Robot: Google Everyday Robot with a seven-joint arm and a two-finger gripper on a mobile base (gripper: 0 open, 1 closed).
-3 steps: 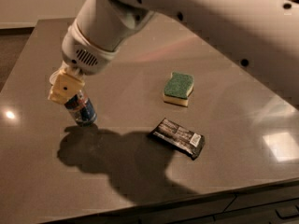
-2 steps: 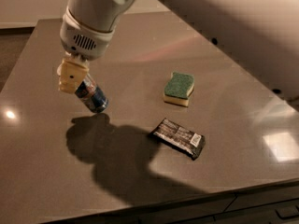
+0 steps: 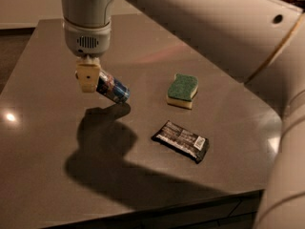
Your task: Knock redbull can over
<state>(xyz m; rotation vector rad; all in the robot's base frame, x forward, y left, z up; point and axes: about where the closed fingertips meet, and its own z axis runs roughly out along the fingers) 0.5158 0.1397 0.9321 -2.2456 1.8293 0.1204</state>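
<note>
Redbull can [image 3: 113,89] sits well to frame-left of the sponge [image 3: 182,90], at abt the same height in the view. It's tipped hard over, nearly on its side, w/ the blue-and-silver body slanting down toward the sponge. Upper end is hidden behind the gripper [image 3: 88,78]; lower end points sponge-ward. Can't tell if that lower end touches the table [image 3: 43,175] or hangs just above it. A dark shadow lies right under it.

Gripper is further from the sponge than the can is, touching or overlapping the can's upper end. Only a cream-coloured pad faces the camera. It's clamped on the can.

Above the gripper is a grey wrist housing [image 3: 87,32] w/ a small vent grille. The pale arm [image 3: 190,23] runs from there across the top, behind and above the sponge, to the right edge.

Sponge: green top, yellow base, lying flat on the table.

Black candy bar wrapper [image 3: 181,140] lies flat just in front of the sponge, nearer the camera, apart from it, angled, w/ a white label at one end.

Table is dark grey-brown and glossy. The arm's big shadow spreads over it in front of the can, well to frame-left of the sponge.
</note>
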